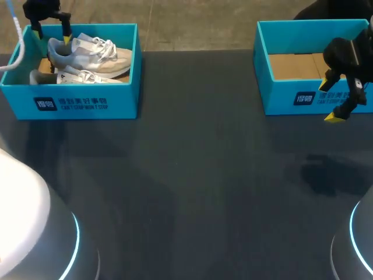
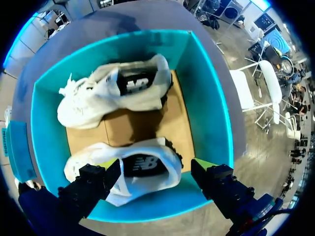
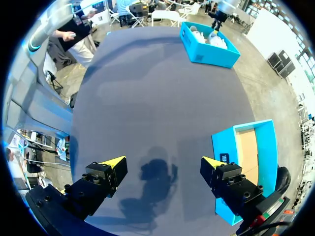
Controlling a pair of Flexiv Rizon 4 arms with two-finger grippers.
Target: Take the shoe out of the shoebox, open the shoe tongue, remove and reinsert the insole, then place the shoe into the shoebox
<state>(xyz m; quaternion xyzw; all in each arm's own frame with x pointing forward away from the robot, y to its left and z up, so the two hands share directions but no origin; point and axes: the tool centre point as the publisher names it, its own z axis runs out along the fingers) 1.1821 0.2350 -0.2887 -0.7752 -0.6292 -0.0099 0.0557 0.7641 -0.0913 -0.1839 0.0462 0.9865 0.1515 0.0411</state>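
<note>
Head view: a teal shoebox (image 1: 81, 102) sits at the far corner of the dark tabletop (image 1: 192, 175) on my left arm's side, its back wall close to the tabletop's far edge. Two pale shoes lie in it side by side, heels toward the outer end wall. The left pincer (image 1: 53, 36) hangs over the far rim, above the heel of the far shoe (image 1: 96, 52); the near shoe (image 1: 76, 76) lies just beside the front wall.

In the left wrist view the left pincer (image 2: 156, 164) is released. One finger is over the far shoe (image 2: 133, 172) near its dark opening, the other over the shoebox (image 2: 202, 88) wall. I cannot tell whether either touches. Brown cardboard floor shows between this shoe and the near shoe (image 2: 113, 91).

A second teal box (image 1: 291, 96) stands at the opposite far corner, cardboard floor showing. The right pincer (image 1: 329, 100) hangs before its front wall. In the right wrist view it (image 3: 163, 161) is spread wide, grasping nothing, above the tabletop (image 3: 147, 98) just beside that box (image 3: 224, 142). A broad dark stretch separates the boxes.
</note>
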